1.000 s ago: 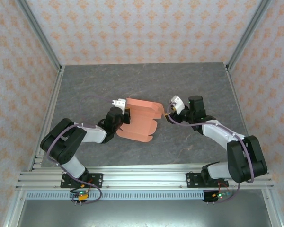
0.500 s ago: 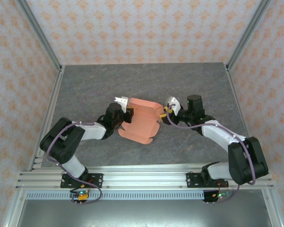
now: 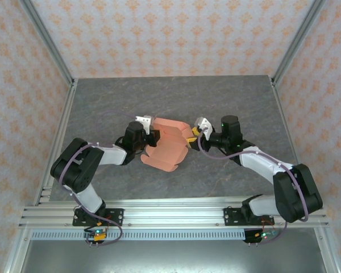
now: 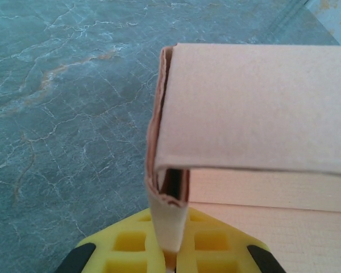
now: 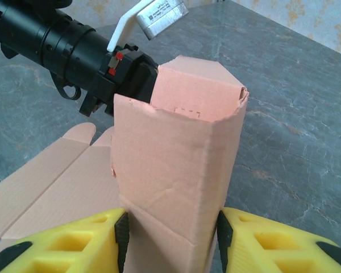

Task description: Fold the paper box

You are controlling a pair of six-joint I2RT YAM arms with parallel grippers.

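Box (image 3: 167, 145): salmon card, partly folded, lying mid-table (image 3: 216, 96) between the two arms, with flat flaps spread toward the near side and one section raised into a sleeve.

Left gripper (image 3: 150, 136): closed, pinching a doubled edge of card at the box's left side; the wrist view shows that edge clamped between the yellow fingers (image 4: 131, 250).

Right gripper (image 3: 191, 135): its jaws straddle the raised sleeve at the box's right end, with the pads (image 5: 120, 239) against both walls. Whether they clamp it cannot be told.
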